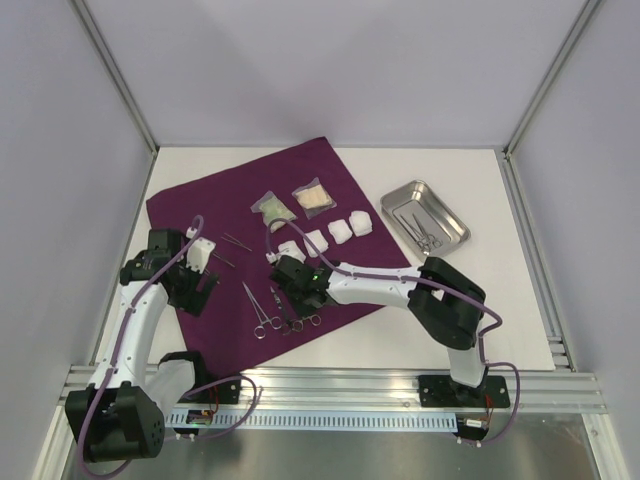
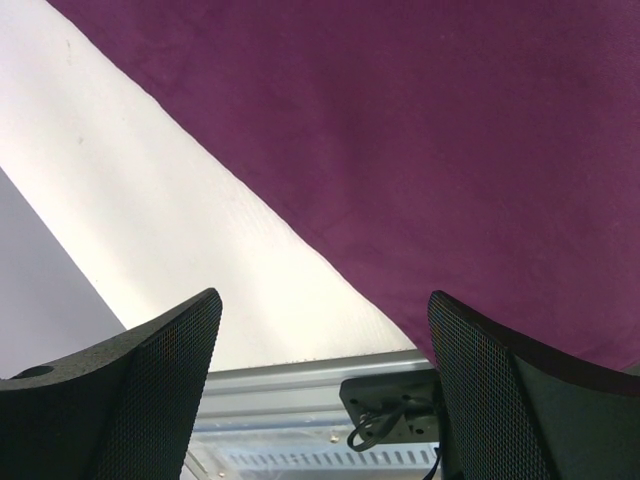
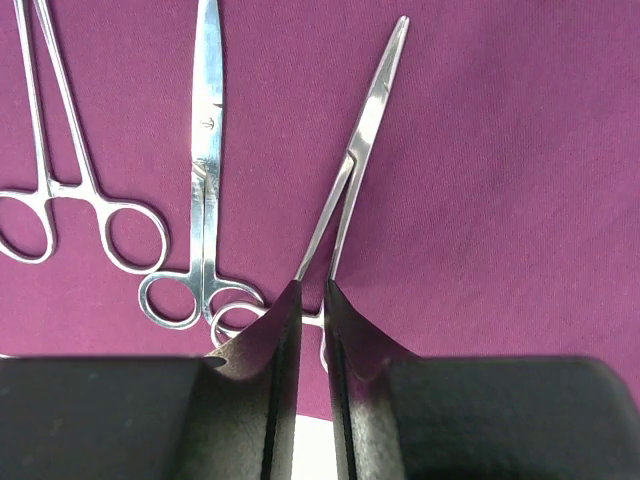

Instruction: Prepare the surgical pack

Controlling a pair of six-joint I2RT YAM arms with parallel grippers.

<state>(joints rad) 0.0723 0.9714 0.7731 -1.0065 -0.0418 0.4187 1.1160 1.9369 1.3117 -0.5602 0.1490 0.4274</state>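
1. My right arm folds at the elbow above its base and runs its white forearm out flat toward 9 o'clock, ending low over the near half of the cloth [image 1: 320, 165]
2. The right hand [image 3: 312, 290] points down at the fabric, its two fingers drawn almost together, and they are closing on the shanks of the curved forceps [image 3: 370, 130] just above the rings; the tip aims toward 1 o'clock in the wrist view
3. At 9 o'clock of that tool lie the scissors [image 3: 207, 150] and, further out, a ring-handled clamp [image 3: 75, 190], both flat on the cloth
4. My left arm stands bent over its base, its hand [image 2: 322, 300] hanging above the cloth's 8 o'clock edge, fingers spread wide with nothing between them
5. The gauze pads [image 1: 340, 230] sit in a row mid-cloth, with the packets [image 1: 272, 207] at 12 o'clock of them
6. The tray [image 1: 403, 188] rests on the bare desk [image 1: 470, 300] at 3 o'clock of the cloth, with instruments inside
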